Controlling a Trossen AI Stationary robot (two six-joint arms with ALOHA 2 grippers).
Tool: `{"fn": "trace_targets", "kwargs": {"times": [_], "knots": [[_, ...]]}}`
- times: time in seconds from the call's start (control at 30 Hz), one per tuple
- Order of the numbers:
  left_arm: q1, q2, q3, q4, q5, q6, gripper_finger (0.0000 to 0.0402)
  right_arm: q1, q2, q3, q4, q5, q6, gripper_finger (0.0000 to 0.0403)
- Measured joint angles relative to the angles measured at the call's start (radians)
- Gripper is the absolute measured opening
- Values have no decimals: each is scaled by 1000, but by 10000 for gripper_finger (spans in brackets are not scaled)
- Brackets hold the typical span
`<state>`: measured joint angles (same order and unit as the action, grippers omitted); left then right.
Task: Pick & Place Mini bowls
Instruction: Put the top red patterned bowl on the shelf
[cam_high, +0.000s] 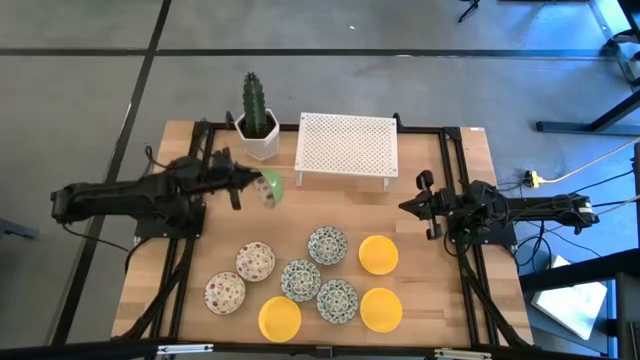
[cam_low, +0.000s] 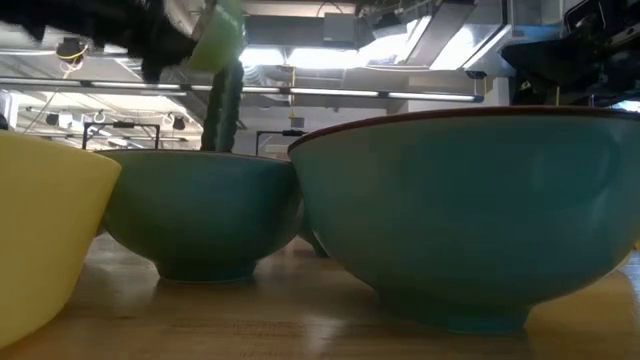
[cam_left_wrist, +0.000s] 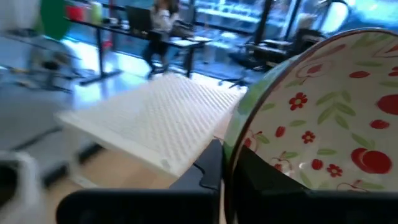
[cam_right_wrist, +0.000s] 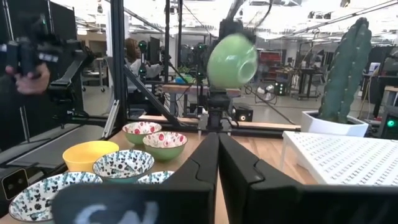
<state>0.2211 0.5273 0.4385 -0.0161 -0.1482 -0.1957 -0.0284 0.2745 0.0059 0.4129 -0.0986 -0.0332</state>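
My left gripper (cam_high: 252, 184) hovers over the table's far left, on the near side of the cactus pot and left of the white rack, shut on a mini bowl (cam_high: 270, 188) that is green outside and white with red flowers inside (cam_left_wrist: 323, 124). The right wrist view shows this bowl (cam_right_wrist: 231, 61) high above the table. On the near half rest two red-flowered bowls (cam_high: 255, 261) (cam_high: 225, 293), three blue-green patterned bowls (cam_high: 327, 245) (cam_high: 300, 280) (cam_high: 337, 300) and three yellow bowls (cam_high: 378, 254) (cam_high: 280, 318) (cam_high: 381, 309), all standing on their bases. My right gripper (cam_high: 404, 207) waits shut at the right, holding nothing. My left gripper grips the bowl by its rim (cam_left_wrist: 239, 134), one finger (cam_left_wrist: 208, 168) outside the green wall and the other inside the flowered hollow. The fingers reach in roughly level from the table's left. The bowl is lifted clear and tipped up on edge.
A white perforated rack (cam_high: 347, 147) stands on legs at the far middle. A cactus in a white pot (cam_high: 257, 120) stands at the far left, close to my left gripper. People and desks show in the room beyond the table.
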Motion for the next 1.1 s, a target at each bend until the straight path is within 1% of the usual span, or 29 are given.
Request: {"fn": "trace_targets", "kwargs": {"times": [0.1, 0.2, 0.27, 0.33, 0.43, 0.57, 0.63, 0.77, 0.83, 0.93, 1.0, 1.1], "knots": [[27, 86, 193, -185, -82, 79, 7, 0, 0, 0, 0, 0, 0, 14], [52, 206, 408, -355, -144, 129, 7, 0, 0, 0, 0, 0, 4, 14], [64, 297, 545, -423, -176, 175, 7, 0, 0, 0, -13, -3, 4, 14], [85, 393, 671, -481, -181, 232, 7, 0, 0, 0, -31, 0, 6, 14], [131, 544, 866, -558, -141, 302, 7, 0, 0, 0, -37, 0, 6, 14], [191, 753, 1130, -698, -72, 350, 7, 0, 0, 0, -37, 0, -2, 14], [218, 869, 1260, -799, -59, 366, 8, 0, 0, 0, -37, 0, -1, 14], [279, 1093, 1497, -1003, -71, 393, 7, 0, 0, 0, -38, 0, -1, 14], [309, 1202, 1594, -1061, -49, 401, 7, 0, 0, 0, -40, 0, -1, 14], [353, 1356, 1719, -1158, 46, 435, 7, 0, 0, 0, -52, 0, -12, 14], [381, 1449, 1797, -1211, 90, 449, 7, 0, 0, 0, -70, 0, -39, 14], [419, 1566, 1897, -1274, 91, 449, 7, 0, 0, 0, -77, 0, -37, 14]]}}
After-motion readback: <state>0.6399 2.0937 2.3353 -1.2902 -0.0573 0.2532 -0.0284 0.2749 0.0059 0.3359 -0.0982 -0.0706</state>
